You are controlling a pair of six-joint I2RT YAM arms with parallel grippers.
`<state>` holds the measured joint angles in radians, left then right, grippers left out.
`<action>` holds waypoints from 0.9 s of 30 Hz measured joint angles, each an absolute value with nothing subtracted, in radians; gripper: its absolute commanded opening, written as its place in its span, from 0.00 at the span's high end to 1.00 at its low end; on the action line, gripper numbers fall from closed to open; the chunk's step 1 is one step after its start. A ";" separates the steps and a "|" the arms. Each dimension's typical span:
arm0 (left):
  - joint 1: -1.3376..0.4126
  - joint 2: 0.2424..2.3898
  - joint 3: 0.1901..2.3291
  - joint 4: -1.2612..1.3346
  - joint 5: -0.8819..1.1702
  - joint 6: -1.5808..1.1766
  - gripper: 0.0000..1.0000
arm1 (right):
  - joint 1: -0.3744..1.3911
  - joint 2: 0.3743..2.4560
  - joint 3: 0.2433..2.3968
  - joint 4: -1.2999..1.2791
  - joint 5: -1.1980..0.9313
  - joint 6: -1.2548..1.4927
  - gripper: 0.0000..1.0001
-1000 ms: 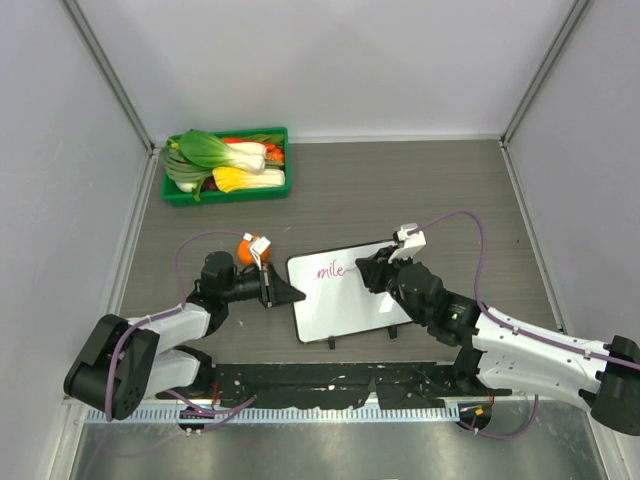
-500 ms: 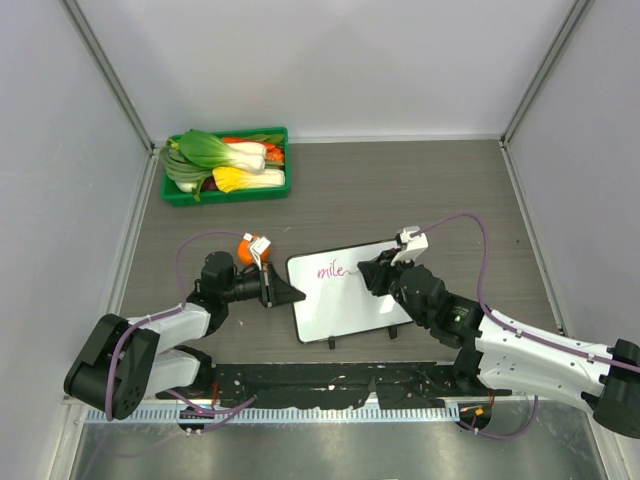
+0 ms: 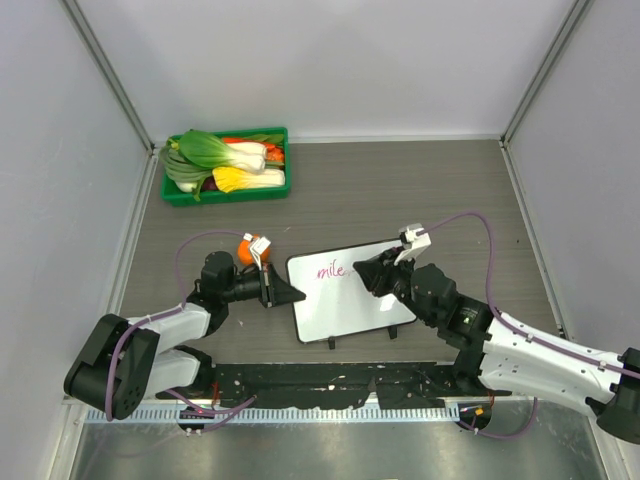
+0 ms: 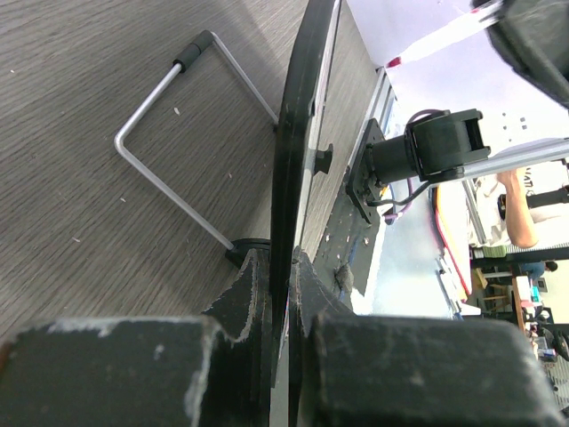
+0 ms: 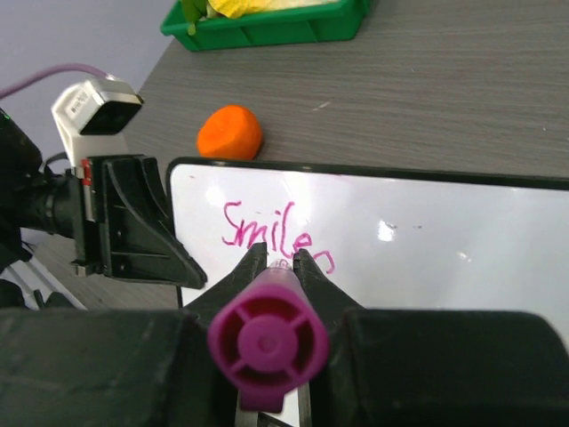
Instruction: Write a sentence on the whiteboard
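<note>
The whiteboard [image 3: 348,305] stands propped in the middle of the table, white with a thin black frame. My left gripper [image 3: 291,292] is shut on its left edge; the left wrist view shows the frame [image 4: 298,133] edge-on between the jaws of that gripper [image 4: 284,267]. The sentence [image 3: 330,270] is pink script reading "Smile" [image 5: 252,229] with a small curl after it. My right gripper [image 3: 364,277] is shut on a magenta marker [image 5: 268,342], tip pointing at the board but held a little off it. The tip itself shows in the left wrist view.
A green tray [image 3: 225,195] of vegetables sits at the back left. An orange ball [image 3: 243,250] lies beside the board's upper left corner, behind the left gripper. The board's wire stand [image 4: 169,178] rests on the wooden tabletop behind it.
The right wrist has drifted slightly to the right along the board with the marker. The left arm and the board have stayed still.
</note>
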<state>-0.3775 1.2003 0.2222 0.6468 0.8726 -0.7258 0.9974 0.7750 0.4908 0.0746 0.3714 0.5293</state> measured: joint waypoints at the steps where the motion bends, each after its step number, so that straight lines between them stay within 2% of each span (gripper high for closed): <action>1: -0.377 1.200 0.222 0.647 0.873 -0.726 1.00 | 0.997 0.770 0.498 0.075 0.368 0.529 0.99; 10: -0.377 1.200 0.222 0.647 0.873 -0.726 1.00 | 0.925 0.815 0.555 0.099 0.315 0.518 0.99; 18: -0.377 1.202 0.222 0.648 0.873 -0.726 1.00 | 0.598 0.828 0.553 0.122 0.047 0.562 0.99; 27: -0.377 1.217 0.226 0.656 0.876 -0.726 1.00 | 0.612 0.744 0.543 0.098 -0.016 0.547 0.99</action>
<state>-0.3775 1.2171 0.2264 0.6563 0.8761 -0.7258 0.6125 0.7444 0.5426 0.0982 -0.0162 0.5472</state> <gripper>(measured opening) 0.058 0.206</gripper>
